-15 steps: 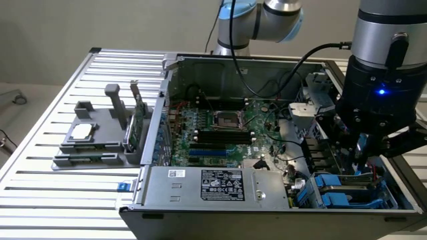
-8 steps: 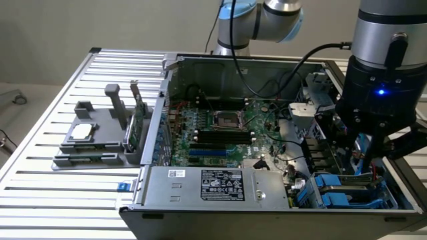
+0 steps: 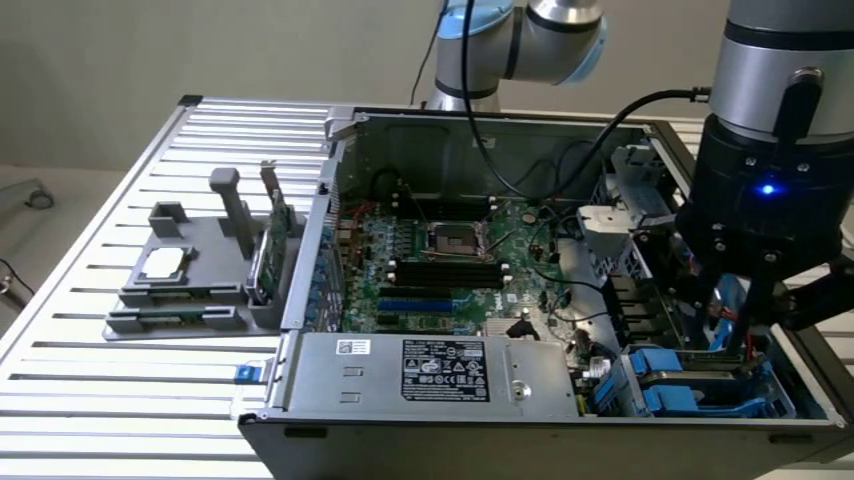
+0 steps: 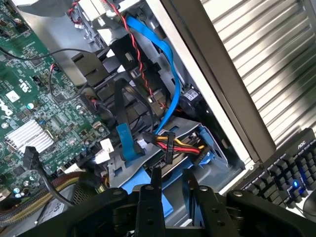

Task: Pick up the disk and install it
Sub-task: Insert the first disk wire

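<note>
The disk lies in the drive bay at the front corner of the open computer case, on the exterior view's right. I see its blue carrier frame and part of its grey body under cables. A connector with red, yellow and black wires sits at its edge. My gripper hangs just above the blue frame. Its two black fingers stand apart with nothing gripped between them. In the exterior view my gripper reaches down into that bay.
A blue data cable and black cables cross the bay close to my fingers. The motherboard fills the case's middle, the power supply its front. A grey tray with a chip and a green card stands on the slatted table. A keyboard lies outside the case.
</note>
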Motion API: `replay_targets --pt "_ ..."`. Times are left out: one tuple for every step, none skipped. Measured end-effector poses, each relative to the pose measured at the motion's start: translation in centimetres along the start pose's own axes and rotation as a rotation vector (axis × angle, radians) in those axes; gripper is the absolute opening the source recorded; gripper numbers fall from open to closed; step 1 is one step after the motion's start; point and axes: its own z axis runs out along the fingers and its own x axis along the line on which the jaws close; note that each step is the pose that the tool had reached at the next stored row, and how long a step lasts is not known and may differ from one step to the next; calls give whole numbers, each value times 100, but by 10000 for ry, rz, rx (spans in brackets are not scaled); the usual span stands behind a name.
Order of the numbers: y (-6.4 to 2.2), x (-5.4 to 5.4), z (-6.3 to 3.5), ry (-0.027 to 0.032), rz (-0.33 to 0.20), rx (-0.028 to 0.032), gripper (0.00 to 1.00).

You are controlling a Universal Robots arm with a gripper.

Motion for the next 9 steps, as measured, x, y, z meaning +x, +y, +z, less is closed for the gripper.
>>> replay_targets --pt "-10 -8 1 2 40 11 31" --pt "-20 -16 2 3 72 21 31" --pt "-30 -24 3 5 97 30 31" --pt "-41 -33 3 7 120 38 31" --pt "-50 -40 5 11 140 42 31" --pt "-56 -44 5 20 158 36 31" --pt "-55 -43 5 20 164 37 31" --pt "-55 -43 6 21 170 38 31" --pt "-55 -44 5 21 176 40 31"
